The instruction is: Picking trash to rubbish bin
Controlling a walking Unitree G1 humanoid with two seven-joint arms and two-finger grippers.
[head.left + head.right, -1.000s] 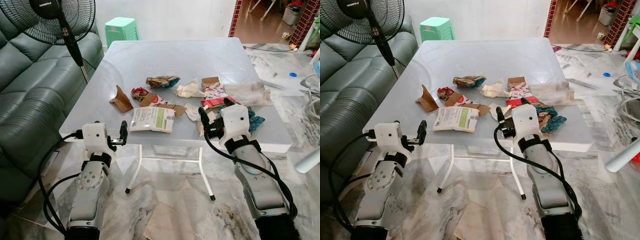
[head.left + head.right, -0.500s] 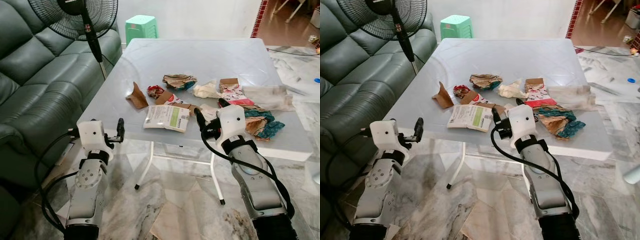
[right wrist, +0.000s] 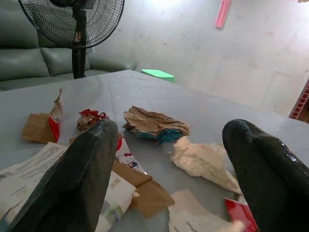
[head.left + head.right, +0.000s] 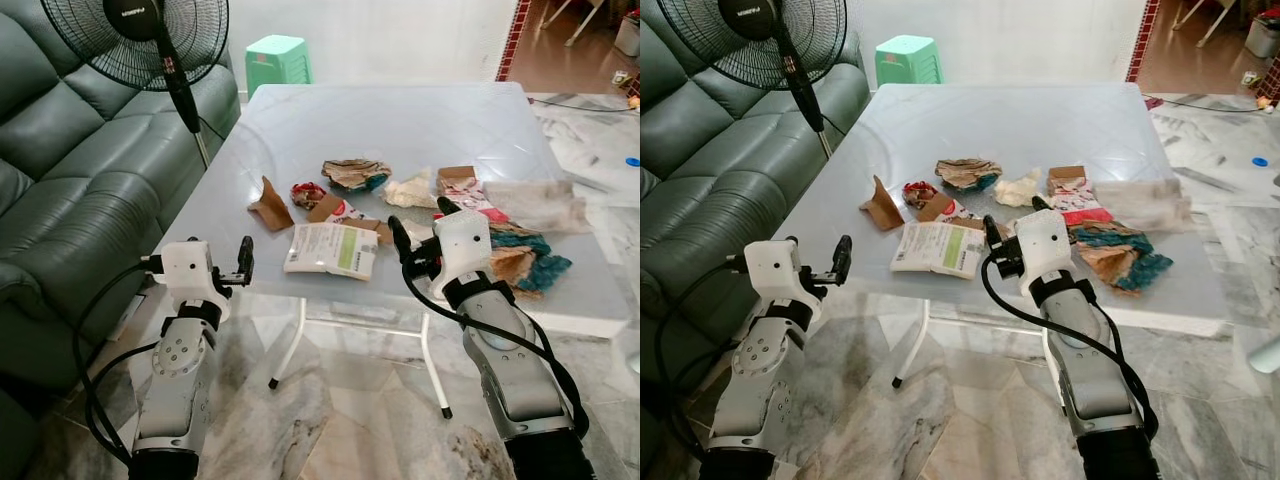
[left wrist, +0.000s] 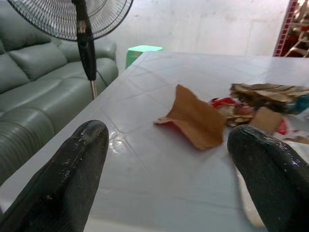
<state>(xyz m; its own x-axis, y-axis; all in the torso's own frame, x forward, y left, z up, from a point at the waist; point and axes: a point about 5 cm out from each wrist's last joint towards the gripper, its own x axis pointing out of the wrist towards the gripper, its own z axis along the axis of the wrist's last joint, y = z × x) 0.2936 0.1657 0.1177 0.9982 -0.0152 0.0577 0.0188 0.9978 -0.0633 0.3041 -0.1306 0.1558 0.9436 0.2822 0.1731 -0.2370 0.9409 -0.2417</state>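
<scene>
A square grey table (image 4: 300, 120) fills the middle of the left eye view, with trash scattered across its near half. The flat white and green paper packet (image 4: 331, 248) lies low in the frame, close to the near edge, its long axis running left to right with a slight tilt down toward the right. Up and left of it a torn brown cardboard scrap (image 4: 270, 205) stands folded, its peak pointing up. A crumpled brown and teal wrapper (image 4: 355, 174) sits near the centre, and a crumpled white paper wad (image 4: 407, 190) just right of it. The left gripper (image 4: 243, 266) hovers at the table's near left edge, fingers spread apart, holding nothing. The right gripper (image 4: 419, 228) hangs over the near edge beside the packet, its fingers (image 3: 82, 174) also parted and empty. A black pedestal fan (image 4: 140, 40) and dark green leather sofa (image 4: 60, 190) occupy the upper left
</scene>
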